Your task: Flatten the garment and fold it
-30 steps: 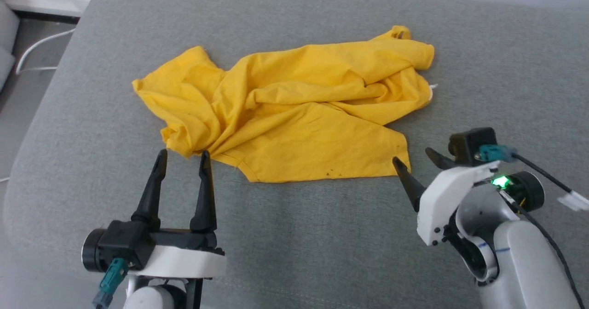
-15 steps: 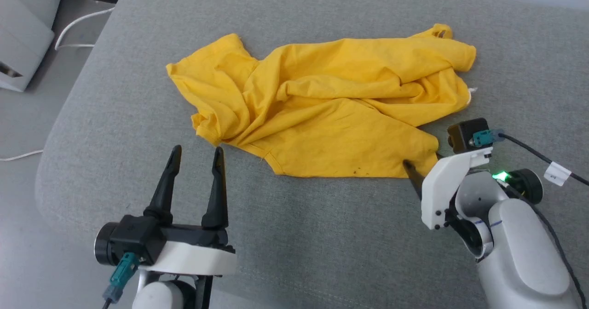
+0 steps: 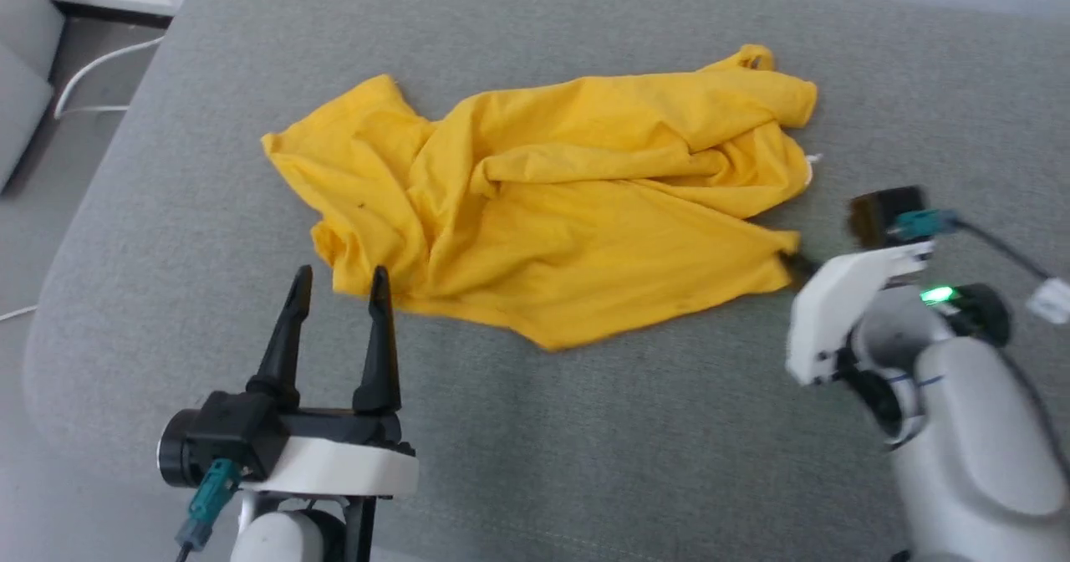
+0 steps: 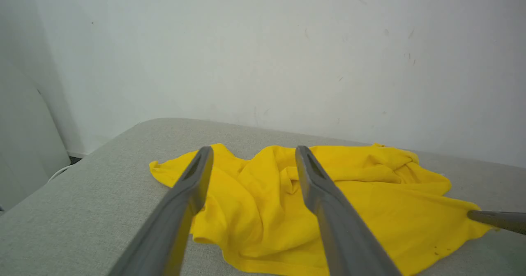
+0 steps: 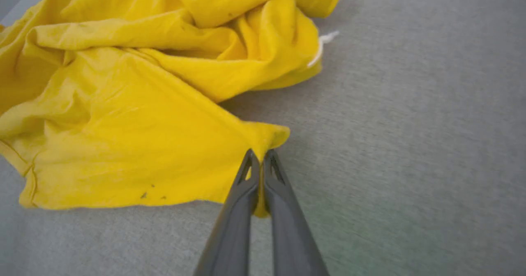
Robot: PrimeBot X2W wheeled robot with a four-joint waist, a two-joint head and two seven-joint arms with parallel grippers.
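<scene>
A grey upholstered cushion (image 3: pixel 585 445) fills the workspace, with a pale wall (image 4: pixel 263 54) behind it. Nearest the robot, the left gripper (image 3: pixel 340 278) hovers with its two fingers spread wide and nothing between them, its tips at the T-shirt's near left edge, much as half a second ago. The right gripper (image 3: pixel 792 263) has changed. Its fingers stood parted at the shirt's near right corner then, and now they are pinched together on that corner (image 5: pixel 259 155), with yellow cloth squeezed between them. The near hem, which ran straight across before, now slants up towards the held corner and leaves a blunt point of cloth at the front.

The yellow T-shirt (image 3: pixel 568 211) lies crumpled on the middle of the cushion. Its near panel is fairly smooth, with a few dark specks (image 5: pixel 152 194) near the hem. Further back it is bunched in thick folds, and a small white tag (image 3: pixel 809 165) pokes out at the right edge. Beyond the cushion's far left corner, a white cable (image 3: pixel 92 77) trails on the floor.
</scene>
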